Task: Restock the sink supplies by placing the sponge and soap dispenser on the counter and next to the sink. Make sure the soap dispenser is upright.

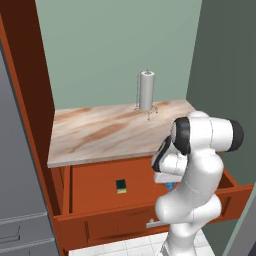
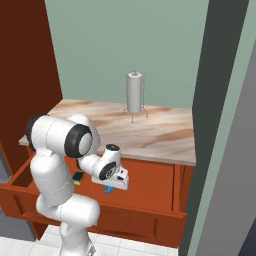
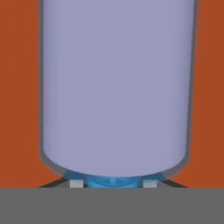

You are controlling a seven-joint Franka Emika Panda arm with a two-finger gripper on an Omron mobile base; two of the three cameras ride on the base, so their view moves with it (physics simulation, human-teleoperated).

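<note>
The soap dispenser (image 3: 116, 87), a lavender bottle with a blue pump neck, lies in the open drawer (image 1: 95, 187) right in front of the hand camera. My gripper (image 3: 113, 183) is shut on the blue neck, and its fingertips (image 3: 76, 184) show at either side of it. In the base views the hand reaches down into the drawer, and a bit of the dispenser's blue (image 2: 108, 189) peeks out under it. The sponge (image 1: 121, 186), yellow with a dark green top, rests on the drawer floor to the left of the hand, also visible as the sponge (image 2: 78, 177). The marbled counter (image 1: 100, 132) lies above the drawer. The sink is out of view.
A tall grey-white cylinder on a wire stand (image 1: 146, 92) stands at the back of the counter. A red-brown cabinet side (image 1: 30, 100) rises on the left and a dark wall (image 2: 215, 125) on the right. The drawer's front wall (image 1: 110, 220) juts toward the base.
</note>
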